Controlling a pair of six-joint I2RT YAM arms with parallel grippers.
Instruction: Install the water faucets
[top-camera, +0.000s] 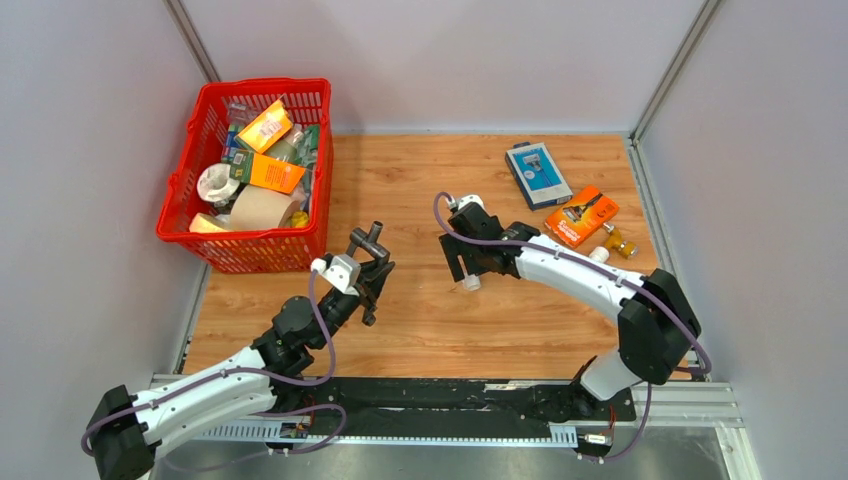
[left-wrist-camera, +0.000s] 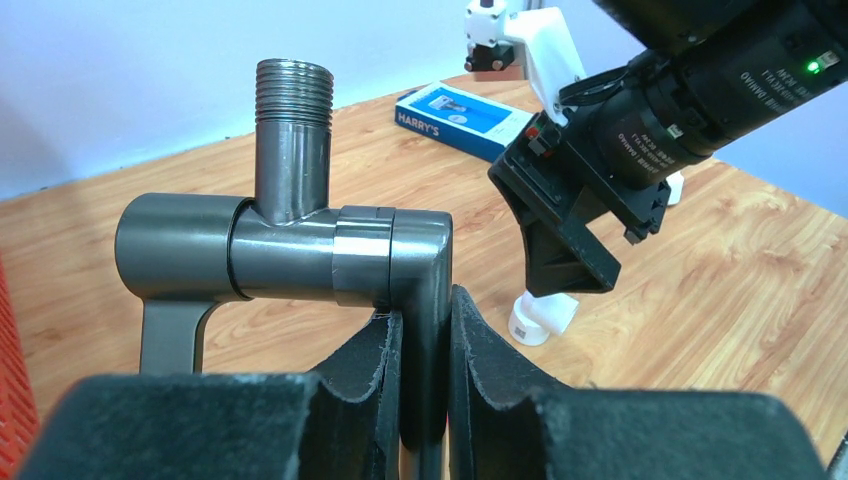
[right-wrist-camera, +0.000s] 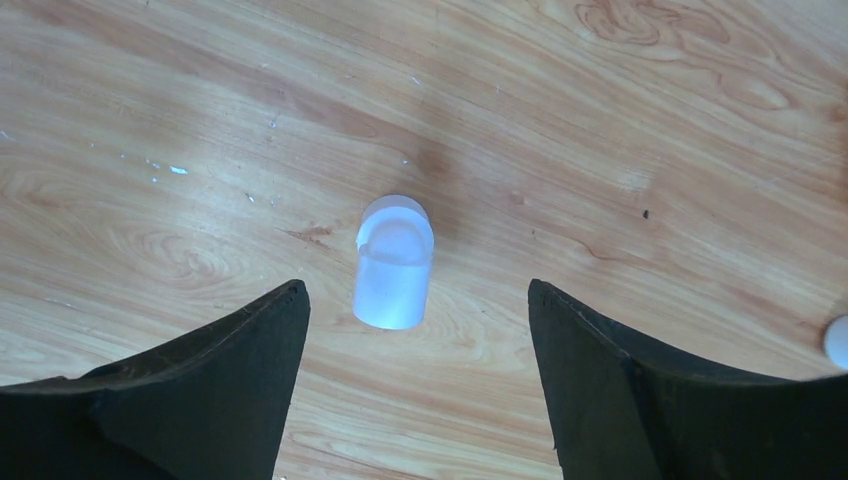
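Faucet (left-wrist-camera: 290, 250) clamped in left pincer (left-wrist-camera: 425, 335); white fitting (right-wrist-camera: 393, 262) beneath spread right pincer (right-wrist-camera: 415, 290).

Satin metal faucet (left-wrist-camera: 290, 250), matt plastic fitting (right-wrist-camera: 393, 262)

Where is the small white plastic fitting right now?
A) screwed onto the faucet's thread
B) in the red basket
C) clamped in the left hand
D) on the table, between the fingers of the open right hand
D: the white fitting sits on the table between the spread fingers of the right hand, touching neither. The left hand is shut on the dark faucet.
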